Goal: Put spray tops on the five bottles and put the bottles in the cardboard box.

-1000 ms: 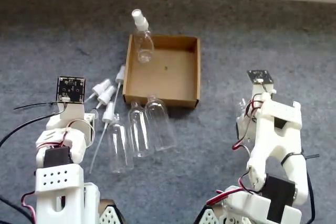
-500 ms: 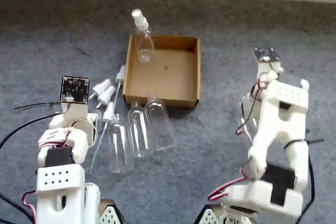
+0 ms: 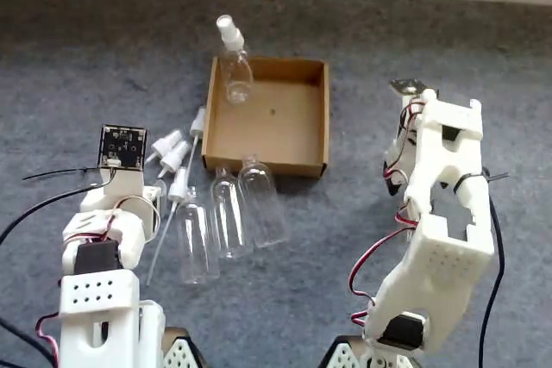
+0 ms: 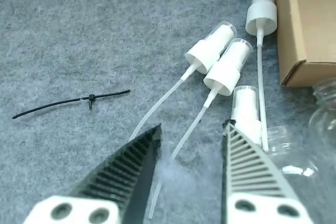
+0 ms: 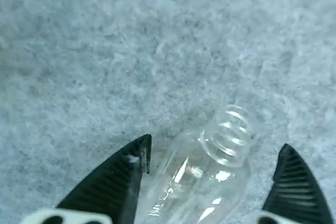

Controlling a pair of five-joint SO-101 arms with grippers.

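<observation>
The cardboard box (image 3: 269, 118) sits mid-table, and a clear bottle with a spray top (image 3: 234, 65) leans over its back left corner. Three topless clear bottles (image 3: 228, 213) lie in front of the box. Several white spray tops (image 3: 174, 158) with long tubes lie to the box's left. My left gripper (image 4: 190, 132) is open just above those spray tops (image 4: 228, 66), one tube running between its fingers. My right gripper (image 4: 214, 149) is open and straddles another topless bottle (image 5: 210, 177) lying on the carpet to the right of the box. The right arm (image 3: 442, 178) covers that bottle from above.
Grey carpet covers the whole table. A black cable tie (image 4: 71, 99) lies left of the spray tops. The box (image 4: 310, 24) edge is close beside the tops. A pale wall strip runs along the far edge.
The right arm has stretched forward and a little toward the box, its wrist now farther from the front edge. The left arm shifted only slightly.
</observation>
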